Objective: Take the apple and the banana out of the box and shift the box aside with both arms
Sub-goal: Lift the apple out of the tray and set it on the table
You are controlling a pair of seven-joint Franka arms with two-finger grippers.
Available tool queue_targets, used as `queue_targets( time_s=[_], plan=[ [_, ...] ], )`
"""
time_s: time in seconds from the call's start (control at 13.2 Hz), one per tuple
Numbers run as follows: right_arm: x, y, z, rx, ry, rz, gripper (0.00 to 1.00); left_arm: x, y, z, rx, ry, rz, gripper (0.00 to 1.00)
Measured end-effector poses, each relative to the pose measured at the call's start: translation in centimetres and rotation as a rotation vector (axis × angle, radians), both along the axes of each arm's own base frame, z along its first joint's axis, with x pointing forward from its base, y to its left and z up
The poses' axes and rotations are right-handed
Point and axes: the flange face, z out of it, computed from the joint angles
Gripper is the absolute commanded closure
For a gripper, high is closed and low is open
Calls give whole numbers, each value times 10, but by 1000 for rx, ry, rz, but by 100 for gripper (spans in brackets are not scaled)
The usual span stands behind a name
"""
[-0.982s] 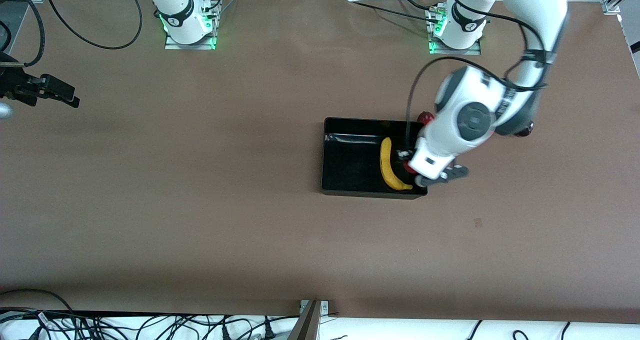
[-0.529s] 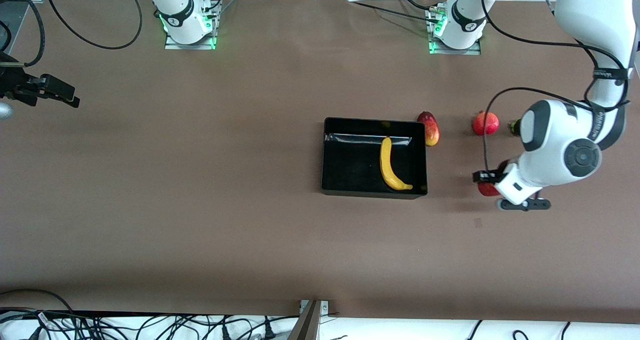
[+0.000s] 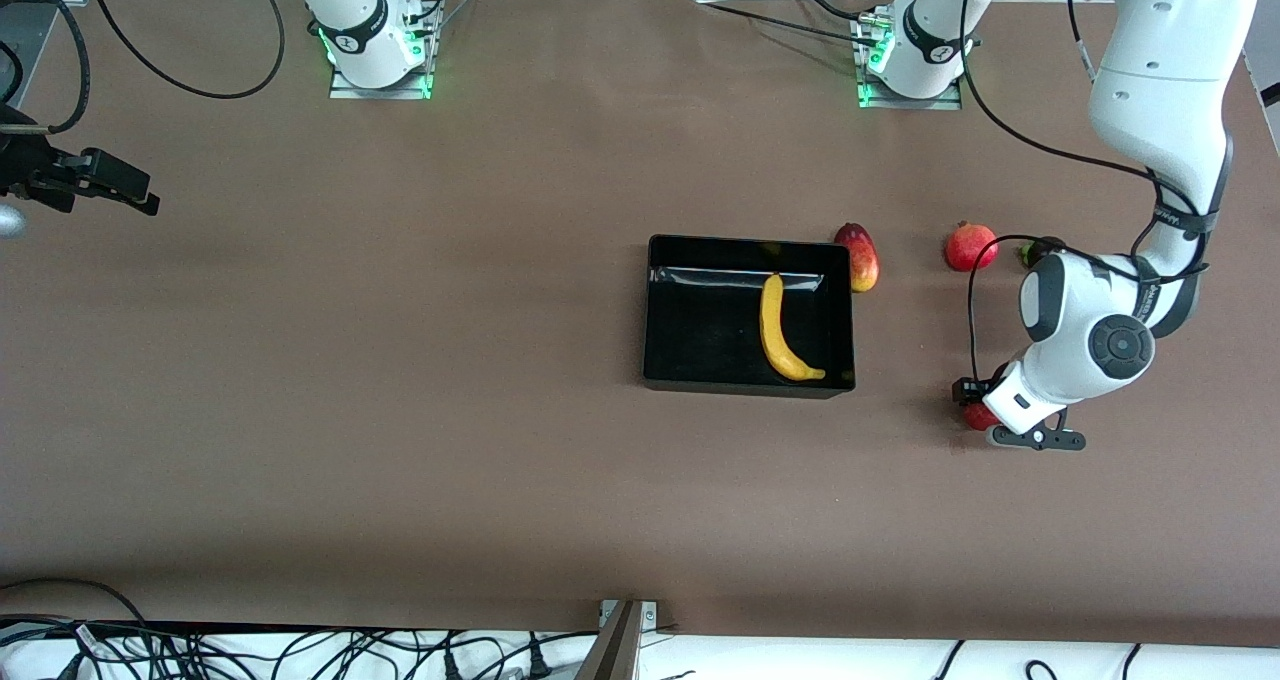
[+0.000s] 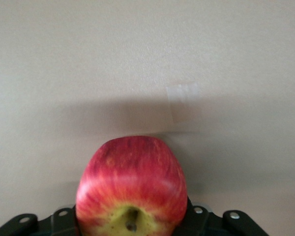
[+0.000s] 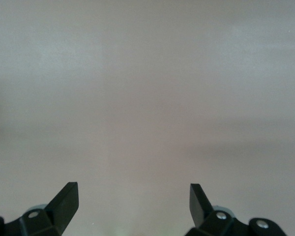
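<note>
A red apple with a yellowish base sits between the fingers of my left gripper, low over the bare table toward the left arm's end, apart from the box. In the left wrist view the apple fills the space between the fingers of the left gripper. A yellow banana lies inside the black box, near the wall at the left arm's end. My right gripper waits open and empty at the right arm's end; its wrist view shows only bare table.
A red-and-yellow mango lies against the box's outer corner. A round red pomegranate and a small dark fruit lie farther from the camera than the apple. Cables run along the table's edges.
My left gripper has swung from over the box's corner toward the left arm's end, carrying the apple, and has come down lower. The banana and the right arm have not moved.
</note>
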Motion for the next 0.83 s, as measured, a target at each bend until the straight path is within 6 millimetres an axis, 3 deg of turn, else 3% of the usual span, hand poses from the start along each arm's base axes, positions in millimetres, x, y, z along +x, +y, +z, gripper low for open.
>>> queue_targets(
  time_s=[0.08, 0.15, 0.38, 0.45, 0.68, 0.83],
  plan=[
    [0, 0, 0, 0, 0, 0, 0, 1, 4, 0, 9, -7, -2, 100],
    [0, 0, 0, 0, 0, 0, 0, 1, 7, 0, 17, -11, -5, 83],
    [0, 0, 0, 0, 0, 0, 0, 1, 10, 0, 25, -14, -3, 88],
    [0, 0, 0, 0, 0, 0, 0, 2, 12, 1, 26, -16, 3, 1],
    [0, 0, 0, 0, 0, 0, 0, 5, 16, 9, 31, -25, 14, 0],
    [0, 1, 0, 0, 0, 1, 0, 7, 16, 26, 33, -15, 29, 0]
  ],
)
